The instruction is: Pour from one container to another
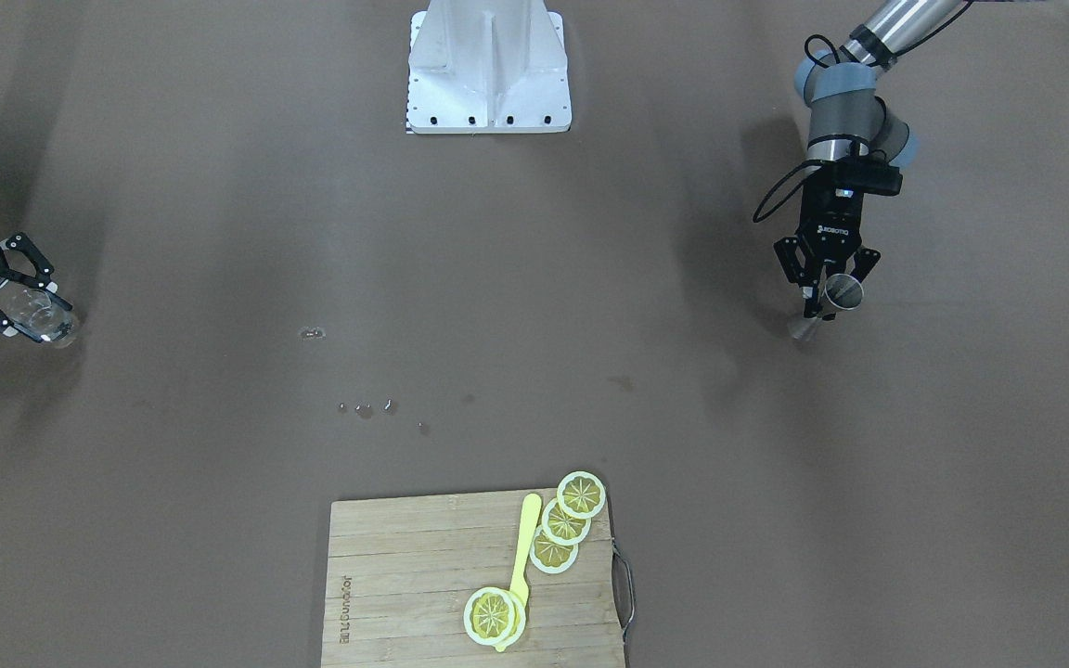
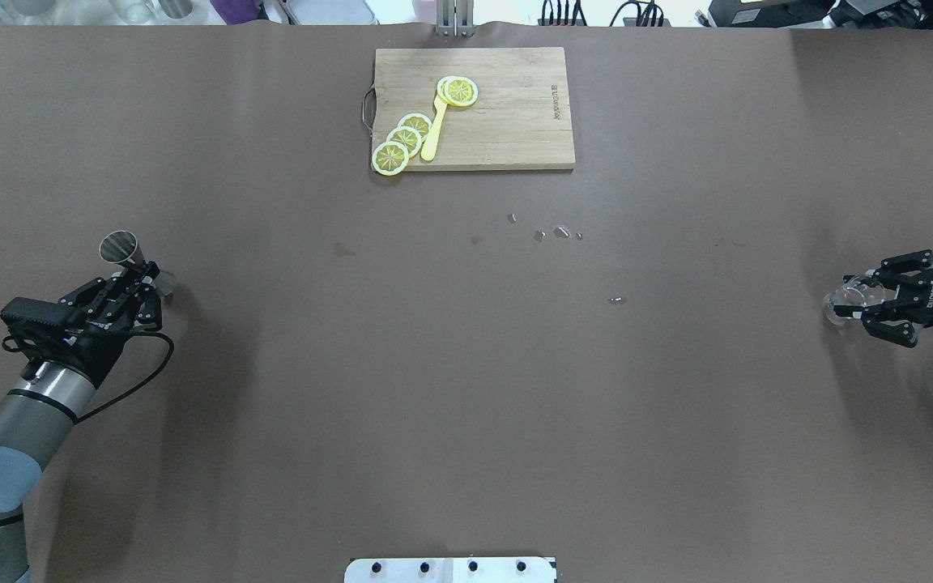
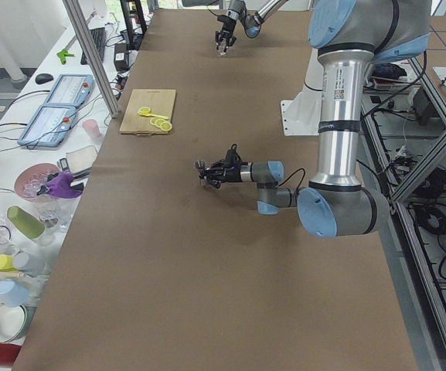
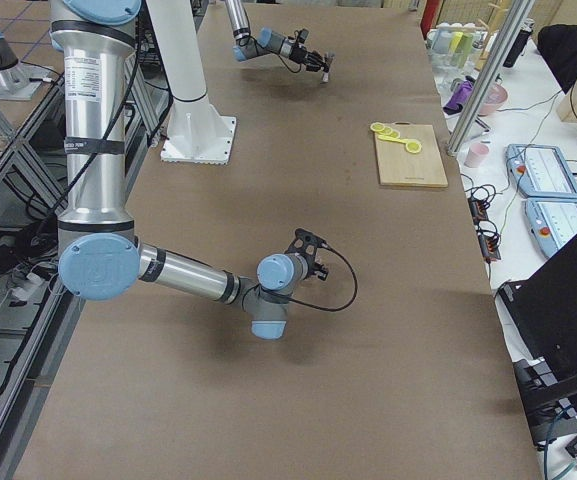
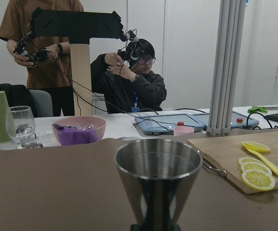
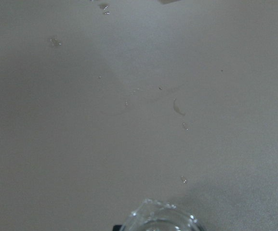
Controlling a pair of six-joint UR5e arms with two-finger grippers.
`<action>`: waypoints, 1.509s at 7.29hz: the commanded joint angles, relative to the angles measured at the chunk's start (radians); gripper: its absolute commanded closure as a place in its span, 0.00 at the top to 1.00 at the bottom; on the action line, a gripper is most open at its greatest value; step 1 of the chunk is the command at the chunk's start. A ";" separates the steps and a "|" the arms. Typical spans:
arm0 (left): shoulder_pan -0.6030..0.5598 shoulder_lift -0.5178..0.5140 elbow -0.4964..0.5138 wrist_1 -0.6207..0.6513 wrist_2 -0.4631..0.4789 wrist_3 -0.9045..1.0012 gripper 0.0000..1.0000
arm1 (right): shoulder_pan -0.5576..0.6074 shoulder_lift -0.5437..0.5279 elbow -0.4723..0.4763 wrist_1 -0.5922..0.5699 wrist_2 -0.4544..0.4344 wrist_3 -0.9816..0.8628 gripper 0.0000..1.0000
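Note:
A steel double-cone jigger (image 2: pixel 121 247) is held over the table's left side, with my left gripper (image 2: pixel 141 285) shut around its narrow waist. In the left wrist view the jigger (image 5: pixel 158 175) fills the lower centre, its mouth open upward. In the front-facing view the left gripper (image 1: pixel 822 289) and jigger (image 1: pixel 843 291) show at the right. A clear glass (image 2: pixel 845 298) sits at the table's right side, with my right gripper (image 2: pixel 867 304) shut on it. The glass (image 1: pixel 41 317) stands upright on the table. Only the rim of the glass (image 6: pixel 160 219) shows in the right wrist view.
A wooden cutting board (image 2: pixel 515 121) with lemon slices (image 2: pixel 402 142) and a yellow utensil (image 2: pixel 434 134) lies at the far middle. Water drops (image 2: pixel 560 233) dot the brown table centre. The robot's white base (image 1: pixel 488 70) is at the near edge. Cups and bowls stand beyond the far edge.

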State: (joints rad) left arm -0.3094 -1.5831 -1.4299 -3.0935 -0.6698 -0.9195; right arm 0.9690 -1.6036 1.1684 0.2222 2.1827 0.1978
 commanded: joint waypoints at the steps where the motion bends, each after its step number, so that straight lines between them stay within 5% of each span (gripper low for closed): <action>1: 0.001 -0.008 0.016 0.001 0.001 -0.001 0.00 | -0.001 0.002 -0.001 0.000 0.000 0.000 0.00; 2: 0.000 -0.008 0.016 0.001 0.001 -0.001 0.00 | -0.001 0.002 -0.001 0.000 0.000 0.000 0.00; 3: 0.000 -0.008 0.016 0.001 0.001 -0.001 0.05 | -0.001 0.002 -0.001 0.000 0.002 -0.001 0.63; 4: 0.000 -0.009 0.016 0.001 0.001 -0.001 0.13 | -0.001 0.004 -0.003 0.000 0.000 0.000 1.00; 8: 0.000 -0.032 0.012 0.001 0.003 0.001 0.46 | -0.001 0.005 -0.001 0.000 0.002 0.000 1.00; 9: 0.000 -0.032 0.014 0.001 0.024 0.001 0.46 | 0.001 0.005 -0.001 0.000 0.003 0.003 1.00; 11: 0.000 -0.032 0.014 0.001 0.026 -0.001 0.70 | 0.004 -0.002 0.008 0.002 0.014 0.005 1.00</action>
State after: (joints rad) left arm -0.3098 -1.6147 -1.4161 -3.0925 -0.6469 -0.9199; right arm 0.9706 -1.6014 1.1707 0.2234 2.1901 0.2015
